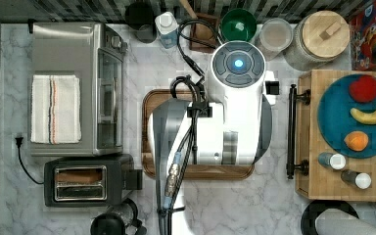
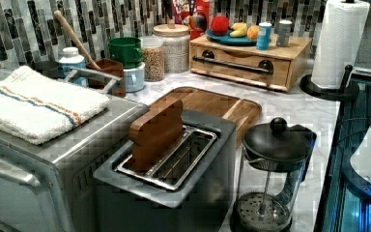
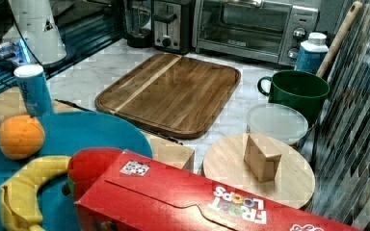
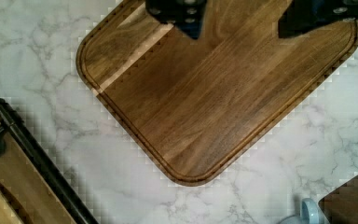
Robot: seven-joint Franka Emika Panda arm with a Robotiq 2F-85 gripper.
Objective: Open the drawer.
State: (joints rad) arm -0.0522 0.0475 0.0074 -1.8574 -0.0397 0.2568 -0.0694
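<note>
Right now your gripper point(image 4: 242, 21) hangs with its fingers point(image 4: 186, 18) apart and empty above the cutting board point(image 4: 214, 93). The drawer point(image 2: 241, 65) sits closed at the top view's right, its black handle point(image 1: 292, 129) facing the board. I'd line both fingers across that bar mid-span, close, then pull straight back. Mind the blue plate point(image 1: 333, 132) and shakers point(image 1: 332, 160) on top.

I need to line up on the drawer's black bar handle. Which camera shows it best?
The left view: the whole handle runs across the drawer front, both mounts visible, unobstructed. The top view shows it from above as a thin bar beside the arm. The wrist view catches one end. In the right view a plate and cereal box cover the drawer top.
</note>
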